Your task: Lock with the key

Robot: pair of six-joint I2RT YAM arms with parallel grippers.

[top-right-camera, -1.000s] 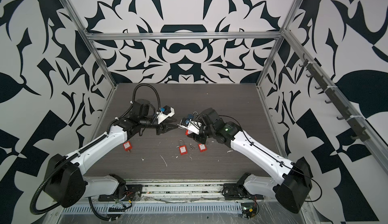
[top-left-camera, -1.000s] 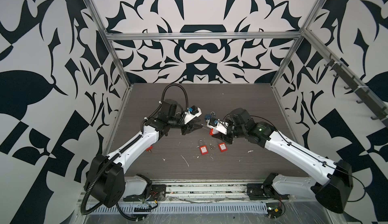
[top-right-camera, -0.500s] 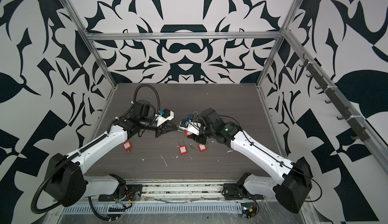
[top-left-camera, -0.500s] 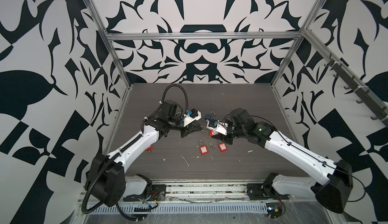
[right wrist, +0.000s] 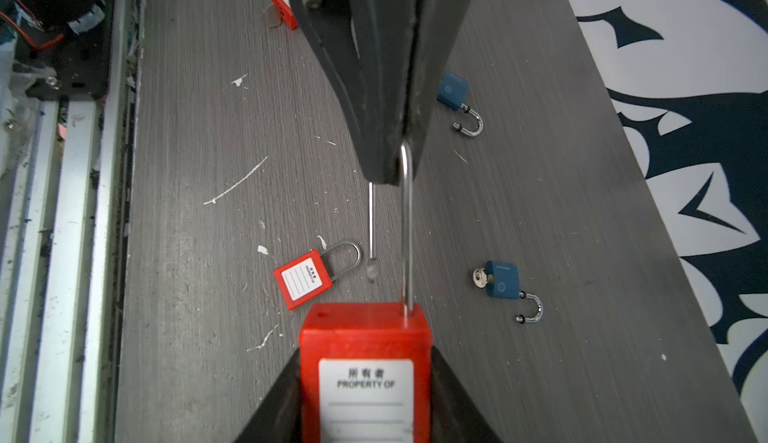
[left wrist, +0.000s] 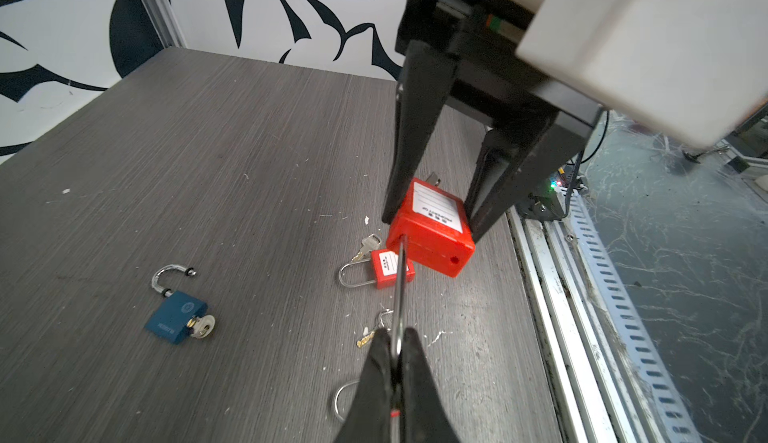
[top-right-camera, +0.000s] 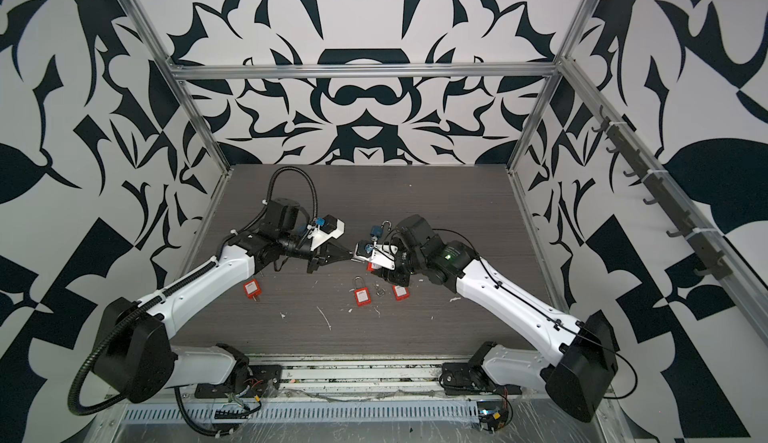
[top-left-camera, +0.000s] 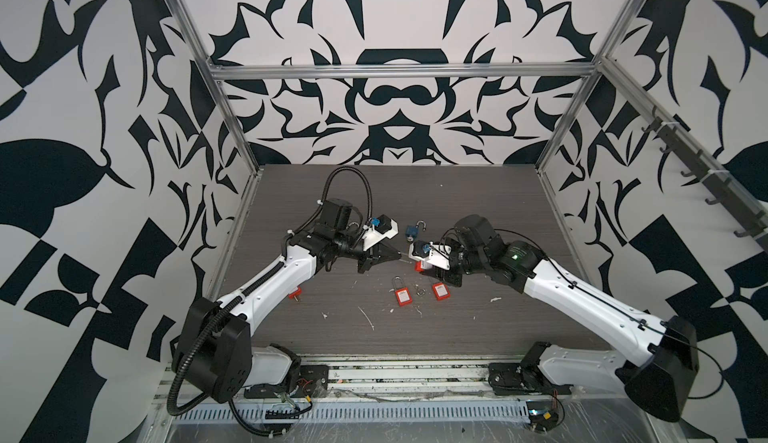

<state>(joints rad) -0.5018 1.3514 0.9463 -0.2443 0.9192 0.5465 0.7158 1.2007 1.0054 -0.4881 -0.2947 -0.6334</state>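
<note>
A red padlock (right wrist: 365, 362) hangs above the table between the two arms. My right gripper (right wrist: 365, 351) is shut on its body, one finger on each side, label facing the wrist camera. The steel shackle (right wrist: 406, 229) stands open: its long leg sits in the body and its free leg (right wrist: 371, 229) hangs outside the hole. My left gripper (left wrist: 395, 337) is shut on the bend of the shackle (left wrist: 400, 295). A grey stub that looks like the key (left wrist: 434, 179) pokes out of the padlock's (left wrist: 432, 233) far end. In both top views the grippers (top-left-camera: 397, 255) (top-right-camera: 347, 255) meet at mid-table.
On the table lie a blue padlock (left wrist: 176, 316) with open shackle and key in it, a second blue padlock (right wrist: 453, 90), small red padlocks (top-left-camera: 402, 295) (top-left-camera: 440, 290) (top-left-camera: 296, 293) and a loose key (left wrist: 368, 245). The metal rail (left wrist: 582, 295) runs along the front edge.
My left gripper's fingers have closed onto the shackle. Both arms have hardly shifted, and the red padlock stays in the right gripper.
</note>
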